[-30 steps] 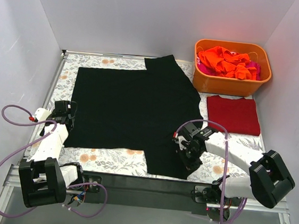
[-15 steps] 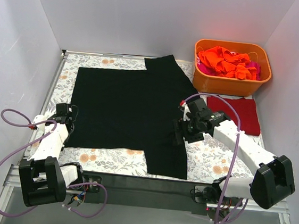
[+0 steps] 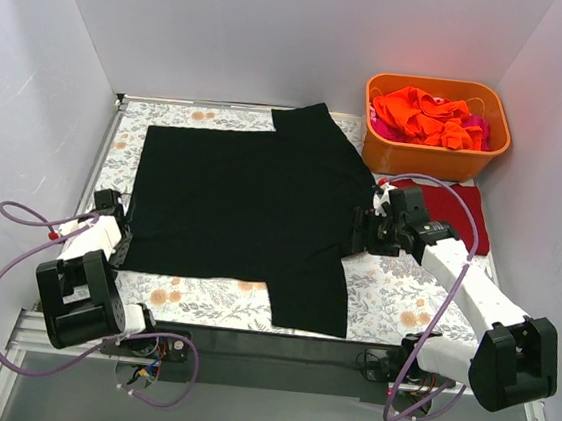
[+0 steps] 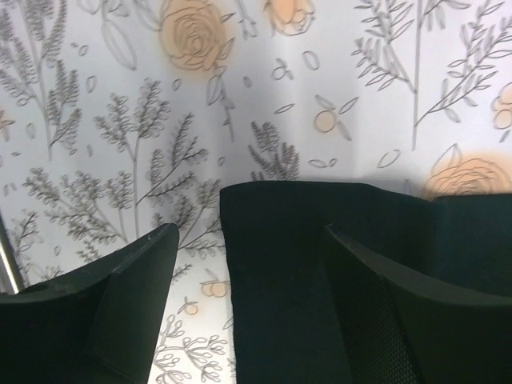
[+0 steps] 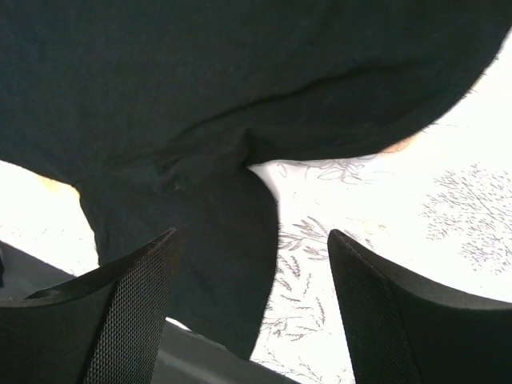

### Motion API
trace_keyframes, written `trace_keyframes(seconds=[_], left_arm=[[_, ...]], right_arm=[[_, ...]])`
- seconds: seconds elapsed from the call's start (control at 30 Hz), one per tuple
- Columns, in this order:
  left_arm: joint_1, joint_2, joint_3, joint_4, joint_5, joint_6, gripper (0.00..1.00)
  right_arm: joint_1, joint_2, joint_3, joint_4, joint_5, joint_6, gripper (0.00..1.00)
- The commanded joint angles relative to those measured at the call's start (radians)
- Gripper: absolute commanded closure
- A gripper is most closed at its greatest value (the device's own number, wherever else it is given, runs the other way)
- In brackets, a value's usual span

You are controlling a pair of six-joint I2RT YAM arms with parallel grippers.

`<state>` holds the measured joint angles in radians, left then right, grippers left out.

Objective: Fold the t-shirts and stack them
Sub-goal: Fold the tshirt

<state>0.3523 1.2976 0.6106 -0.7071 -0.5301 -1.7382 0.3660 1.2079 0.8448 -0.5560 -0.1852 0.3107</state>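
The large black t-shirt [image 3: 242,201] lies spread flat on the floral tablecloth [image 3: 402,299]. My left gripper [image 3: 115,238] is open and low at the shirt's near-left corner. In the left wrist view the gripper [image 4: 250,240] has that black corner [image 4: 280,272] between its fingers. My right gripper [image 3: 364,231] is open at the shirt's right edge. In the right wrist view the gripper [image 5: 252,240] hangs above the black sleeve [image 5: 184,216]. The folded dark red shirt [image 3: 457,214] lies at the right, partly hidden by my right arm. Orange shirts [image 3: 422,113] and a pink one [image 3: 478,127] fill the tub.
The orange plastic tub [image 3: 432,158] stands at the back right, beside the black shirt's far sleeve. White walls close the table on three sides. The table's dark front edge [image 3: 277,346] runs just below the shirt's near sleeve.
My right gripper has moved from the near sleeve away along the shirt's right edge towards the red shirt. My left gripper has drawn back to the shirt's near-left corner.
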Motion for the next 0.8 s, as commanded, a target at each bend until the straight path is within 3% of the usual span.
trace_keyframes(seconds=[0.0, 0.2, 0.37, 0.57, 0.77], left_arm=[[0.03, 0.075, -0.026, 0.081, 0.113, 0.086, 0.34], [0.031, 0.147, -0.034, 0.121, 0.165, 0.098, 0.6], [0.031, 0.167, -0.032, 0.132, 0.177, 0.118, 0.73], [0.031, 0.186, -0.026, 0.136, 0.2, 0.141, 0.78], [0.031, 0.068, -0.017, 0.126, 0.162, 0.167, 0.82]], right_arm=[[-0.022, -0.057, -0.036, 0.073, 0.029, 0.021, 0.33], [-0.035, -0.07, -0.039, 0.09, 0.075, 0.036, 0.34], [-0.036, -0.064, -0.05, 0.102, 0.089, 0.054, 0.36], [-0.038, -0.031, -0.047, 0.123, 0.027, 0.027, 0.4], [-0.036, 0.019, -0.056, 0.134, 0.064, 0.016, 0.42]])
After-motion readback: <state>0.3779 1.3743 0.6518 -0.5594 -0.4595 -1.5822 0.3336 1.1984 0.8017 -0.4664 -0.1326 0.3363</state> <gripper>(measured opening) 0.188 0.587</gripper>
